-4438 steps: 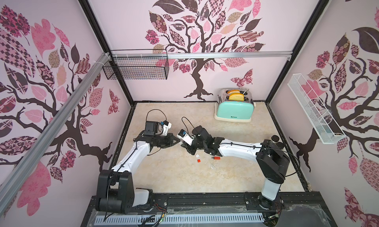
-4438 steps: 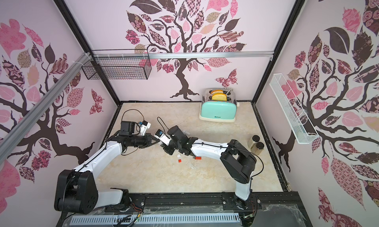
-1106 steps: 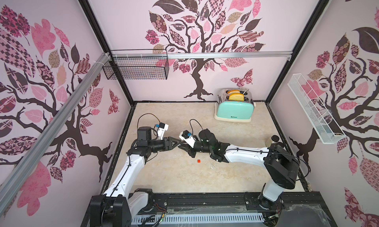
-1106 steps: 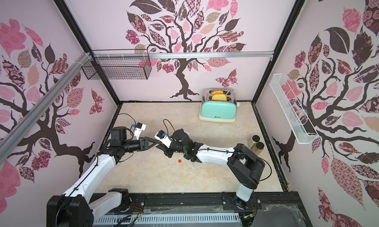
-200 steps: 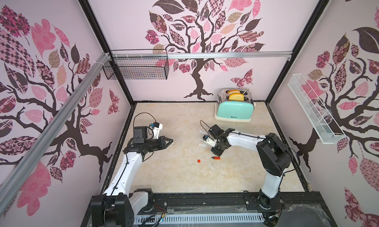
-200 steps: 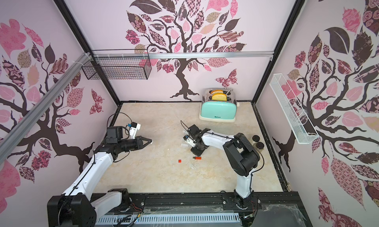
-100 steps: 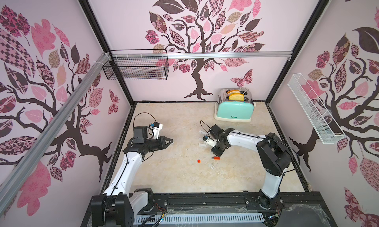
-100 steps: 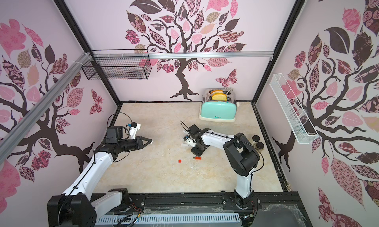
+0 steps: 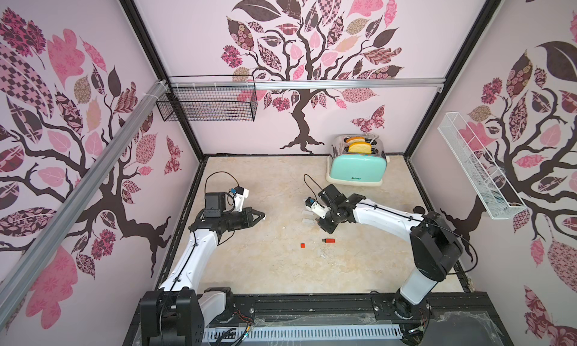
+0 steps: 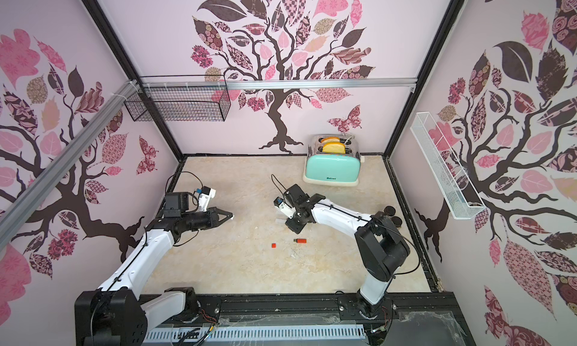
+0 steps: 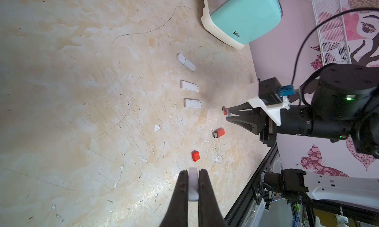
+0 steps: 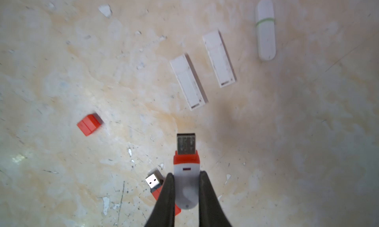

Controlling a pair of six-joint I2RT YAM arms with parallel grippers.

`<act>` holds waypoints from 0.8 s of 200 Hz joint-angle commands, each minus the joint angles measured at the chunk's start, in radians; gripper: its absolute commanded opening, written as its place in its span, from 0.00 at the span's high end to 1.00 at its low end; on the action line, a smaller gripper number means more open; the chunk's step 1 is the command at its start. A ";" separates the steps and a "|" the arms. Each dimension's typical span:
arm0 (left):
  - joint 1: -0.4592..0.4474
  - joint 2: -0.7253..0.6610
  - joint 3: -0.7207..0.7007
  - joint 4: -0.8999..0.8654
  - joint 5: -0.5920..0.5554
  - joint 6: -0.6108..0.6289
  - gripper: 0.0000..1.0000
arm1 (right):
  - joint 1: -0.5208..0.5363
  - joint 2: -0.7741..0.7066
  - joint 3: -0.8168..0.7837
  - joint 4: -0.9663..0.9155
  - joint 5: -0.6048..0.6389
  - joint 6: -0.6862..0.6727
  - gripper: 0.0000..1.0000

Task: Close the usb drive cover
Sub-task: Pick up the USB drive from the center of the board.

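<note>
Above tabletop (image 9: 281, 282), 2 arms reach inward: right gripper (image 12: 186, 173) clamps usb drive (image 12: 186, 164) (plug bare); left gripper (image 11: 192, 171) pinches pale cap (image 11: 193, 185).

grey-white usb drive (image 12: 186, 174) with orange collar and silver plug; white cover (image 11: 193, 185); red cap (image 12: 89, 124); mint-green toaster (image 9: 357, 169); beige marbled table (image 9: 281, 282); pale pink walls (image 9: 203, 32) patterned with brown trees.
</note>
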State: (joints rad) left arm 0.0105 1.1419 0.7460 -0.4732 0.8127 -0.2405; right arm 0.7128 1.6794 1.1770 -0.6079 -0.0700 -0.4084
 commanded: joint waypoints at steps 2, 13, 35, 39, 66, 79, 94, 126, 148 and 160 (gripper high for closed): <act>-0.019 0.012 0.018 0.013 0.033 -0.005 1.00 | 0.064 -0.036 -0.014 0.114 -0.056 -0.012 0.91; -0.026 0.024 0.025 0.002 0.039 -0.002 1.00 | 0.094 -0.036 0.001 0.136 -0.052 -0.011 0.91; -0.046 0.039 0.030 0.008 0.061 -0.008 1.00 | 0.143 -0.040 0.021 0.197 -0.067 -0.029 0.92; -0.048 0.041 0.032 0.008 0.064 -0.012 1.00 | 0.151 -0.039 0.021 0.212 -0.065 -0.034 0.92; -0.061 0.043 0.022 0.023 0.096 -0.048 1.00 | 0.190 -0.026 0.047 0.251 -0.072 -0.020 0.92; -0.072 0.038 0.004 0.049 0.103 -0.065 1.00 | 0.200 -0.025 0.030 0.301 -0.088 0.001 0.92; -0.077 0.042 0.006 0.041 0.105 -0.066 1.00 | 0.209 -0.013 0.035 0.323 -0.098 0.033 0.92; -0.099 0.040 -0.001 0.057 0.109 -0.073 1.00 | 0.221 -0.001 0.033 0.372 -0.111 0.074 0.93; -0.104 0.041 0.008 0.041 0.111 -0.068 1.00 | 0.233 0.017 0.066 0.350 -0.117 0.101 0.94; -0.110 0.040 -0.001 0.056 0.105 -0.074 1.00 | 0.240 0.013 0.053 0.378 -0.119 0.102 0.94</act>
State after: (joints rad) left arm -0.0898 1.1847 0.7509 -0.4431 0.9066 -0.3115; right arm 0.9329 1.6817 1.1942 -0.2779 -0.1661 -0.3416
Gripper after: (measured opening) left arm 0.089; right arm 0.173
